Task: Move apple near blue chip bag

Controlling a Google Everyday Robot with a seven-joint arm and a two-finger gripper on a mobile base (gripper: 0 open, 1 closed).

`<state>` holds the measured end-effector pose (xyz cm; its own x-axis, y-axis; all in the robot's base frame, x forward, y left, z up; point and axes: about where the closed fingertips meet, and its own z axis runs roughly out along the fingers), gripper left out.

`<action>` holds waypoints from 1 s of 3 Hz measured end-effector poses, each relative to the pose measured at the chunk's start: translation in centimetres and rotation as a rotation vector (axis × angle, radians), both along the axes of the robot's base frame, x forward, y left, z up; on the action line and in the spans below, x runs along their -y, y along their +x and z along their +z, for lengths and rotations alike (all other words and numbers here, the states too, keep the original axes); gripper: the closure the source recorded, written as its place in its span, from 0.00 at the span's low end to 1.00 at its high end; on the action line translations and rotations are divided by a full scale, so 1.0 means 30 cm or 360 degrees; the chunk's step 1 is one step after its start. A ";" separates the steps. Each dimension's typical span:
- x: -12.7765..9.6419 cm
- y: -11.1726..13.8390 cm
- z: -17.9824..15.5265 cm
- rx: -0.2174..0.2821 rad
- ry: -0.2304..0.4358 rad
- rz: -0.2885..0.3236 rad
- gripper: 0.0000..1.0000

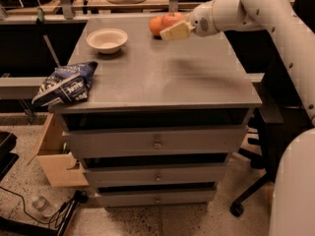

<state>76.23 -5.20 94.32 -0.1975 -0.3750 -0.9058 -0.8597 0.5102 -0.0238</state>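
The red-pink apple [172, 17] is held in my gripper [173, 28], whose cream fingers [176, 32] are shut around it above the far part of the grey cabinet top [162, 73]. It hangs right next to the orange fruit [154, 26], which sits at the back of the top. The blue chip bag [66, 84] lies crumpled on the front left corner, partly over the edge, far to the left and nearer the front than the gripper.
A white bowl [107, 39] stands at the back left of the top. The cabinet has three drawers [156, 144] below. An open cardboard box [56, 156] sits on the floor at the left, and a black office chair [266, 132] stands at the right.
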 end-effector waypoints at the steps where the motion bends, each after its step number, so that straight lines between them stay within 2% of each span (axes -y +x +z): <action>1: -0.149 -0.113 -0.071 -0.0077 -0.0006 0.0087 1.00; 3: -0.323 -0.245 -0.185 -0.0110 -0.0004 0.0269 1.00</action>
